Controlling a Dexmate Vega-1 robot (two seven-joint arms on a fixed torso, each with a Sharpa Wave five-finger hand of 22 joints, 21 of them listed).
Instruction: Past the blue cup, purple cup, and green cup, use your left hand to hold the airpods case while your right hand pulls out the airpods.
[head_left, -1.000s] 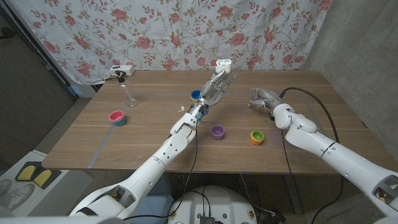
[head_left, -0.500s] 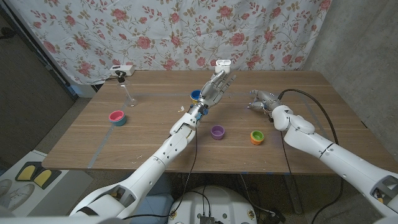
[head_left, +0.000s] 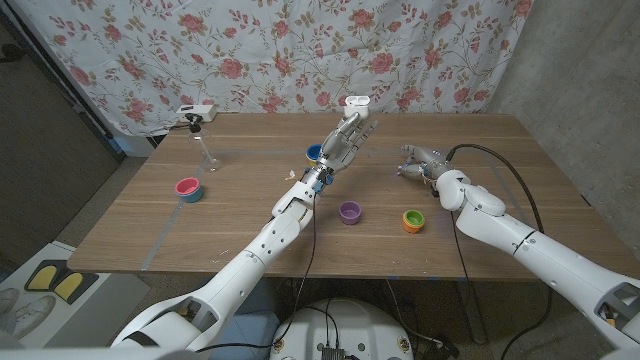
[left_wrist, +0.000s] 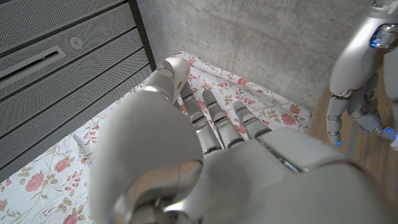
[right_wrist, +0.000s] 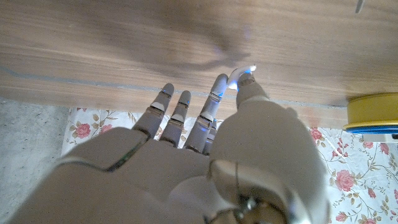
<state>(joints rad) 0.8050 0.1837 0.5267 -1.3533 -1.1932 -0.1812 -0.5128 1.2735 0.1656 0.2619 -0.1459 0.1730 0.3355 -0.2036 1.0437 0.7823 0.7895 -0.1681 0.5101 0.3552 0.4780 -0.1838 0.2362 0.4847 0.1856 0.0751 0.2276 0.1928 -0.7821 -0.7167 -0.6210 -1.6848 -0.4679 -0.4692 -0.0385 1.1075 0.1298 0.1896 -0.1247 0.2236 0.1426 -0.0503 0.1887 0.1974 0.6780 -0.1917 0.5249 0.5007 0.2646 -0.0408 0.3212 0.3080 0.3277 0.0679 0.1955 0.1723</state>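
The white airpods case (head_left: 357, 101) is held up in my left hand, above the table, beyond the blue cup (head_left: 314, 153). My left hand (head_left: 347, 137) reaches past the blue cup with its fingers spread, and its thumb and fingers hold the case. In the left wrist view the back of my left hand (left_wrist: 236, 162) shows, fingers straight and holding the case. My right hand (head_left: 420, 160) is down at the table, right of the left hand, fingers loosely apart and empty. The purple cup (head_left: 349, 212) and green cup (head_left: 412, 220) sit nearer the front.
A pink cup (head_left: 187, 187) sits at the left. A clear glass piece (head_left: 208, 150) and a white device (head_left: 197, 112) stand at the far left. A flowered curtain (head_left: 300, 50) hangs behind the table (head_left: 250, 190). The yellow round object (right_wrist: 373, 112) in the right wrist view is part of the blue cup.
My right hand has drifted slightly toward the left hand. The left hand and the case have hardly moved.
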